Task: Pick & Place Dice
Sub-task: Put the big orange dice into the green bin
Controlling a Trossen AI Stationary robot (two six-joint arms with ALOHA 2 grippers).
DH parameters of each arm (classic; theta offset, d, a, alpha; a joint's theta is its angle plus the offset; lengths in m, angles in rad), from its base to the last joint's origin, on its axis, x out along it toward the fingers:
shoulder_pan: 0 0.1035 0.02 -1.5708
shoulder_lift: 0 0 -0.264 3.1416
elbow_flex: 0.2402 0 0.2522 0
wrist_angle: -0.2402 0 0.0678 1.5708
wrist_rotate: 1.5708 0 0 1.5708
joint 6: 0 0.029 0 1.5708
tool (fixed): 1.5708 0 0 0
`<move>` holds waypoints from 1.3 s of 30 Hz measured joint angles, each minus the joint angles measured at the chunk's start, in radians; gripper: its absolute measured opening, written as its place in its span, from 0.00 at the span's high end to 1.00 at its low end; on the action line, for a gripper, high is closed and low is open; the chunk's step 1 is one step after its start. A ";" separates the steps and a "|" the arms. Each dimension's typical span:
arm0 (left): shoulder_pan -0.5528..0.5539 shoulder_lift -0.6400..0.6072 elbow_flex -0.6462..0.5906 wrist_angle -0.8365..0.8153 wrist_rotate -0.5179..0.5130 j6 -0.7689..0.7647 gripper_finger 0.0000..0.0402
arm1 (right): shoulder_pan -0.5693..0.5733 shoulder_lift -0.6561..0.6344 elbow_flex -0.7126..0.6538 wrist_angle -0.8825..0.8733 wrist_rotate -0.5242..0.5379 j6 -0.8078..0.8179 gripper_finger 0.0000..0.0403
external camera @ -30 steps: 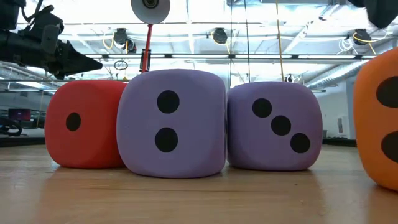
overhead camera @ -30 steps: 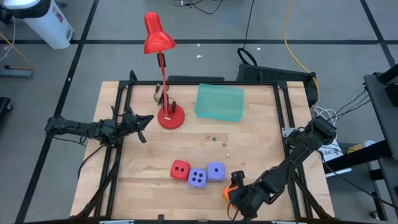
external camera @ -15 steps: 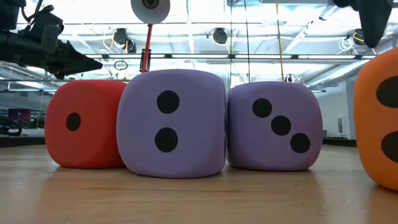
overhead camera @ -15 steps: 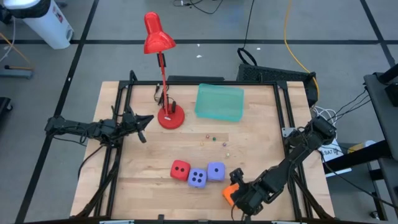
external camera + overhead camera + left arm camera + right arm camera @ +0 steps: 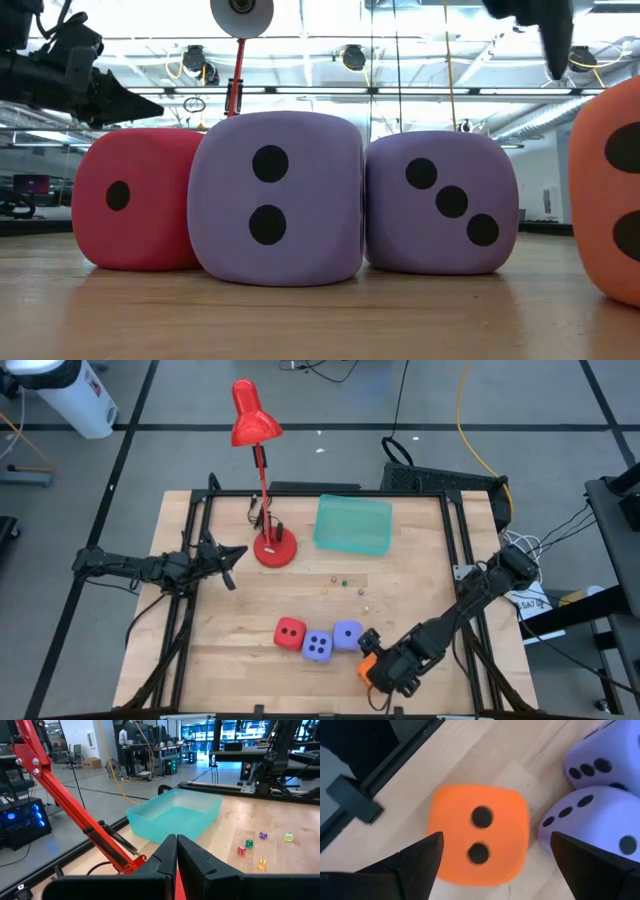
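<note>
Four big soft dice sit on the table near its near edge. The red die and two purple dice form a touching row, also seen in the low view. The orange die rests on the wood just right of them. My right gripper hangs open above the orange die, one finger on either side, apart from it. My left gripper is shut and hovers by the red lamp's base.
A teal bin stands at the far middle of the table, with several tiny dice on the wood before it. The red lamp leans out past the far edge. A black frame borders the table. Bare wood lies between bin and dice.
My right gripper has moved toward the table's left and far side, turning above the orange die, closer to the purple dice. The dark part of it at the low view's top right has shifted left. The dice have stayed put.
</note>
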 joint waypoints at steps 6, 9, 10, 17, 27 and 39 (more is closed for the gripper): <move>0.000 0.000 0.000 -0.006 0.000 0.000 0.95 | -0.021 0.010 0.000 0.017 -0.049 0.049 0.11; 0.000 0.000 0.000 -0.006 0.000 -0.001 0.95 | -0.025 0.029 0.000 0.019 -0.059 0.069 0.11; 0.000 0.000 0.000 -0.006 0.001 -0.001 0.95 | -0.025 0.037 0.000 0.027 -0.074 0.081 0.11; 0.000 0.000 0.000 -0.006 0.001 -0.001 0.95 | -0.023 0.087 0.003 0.035 -0.116 0.138 0.11; 0.000 0.000 0.000 -0.006 0.002 -0.020 0.95 | -0.084 0.088 0.003 -0.032 -0.114 0.355 0.11; 0.000 0.000 0.000 -0.005 0.004 -0.040 0.95 | -0.145 0.023 -0.003 -0.030 -0.099 0.420 0.11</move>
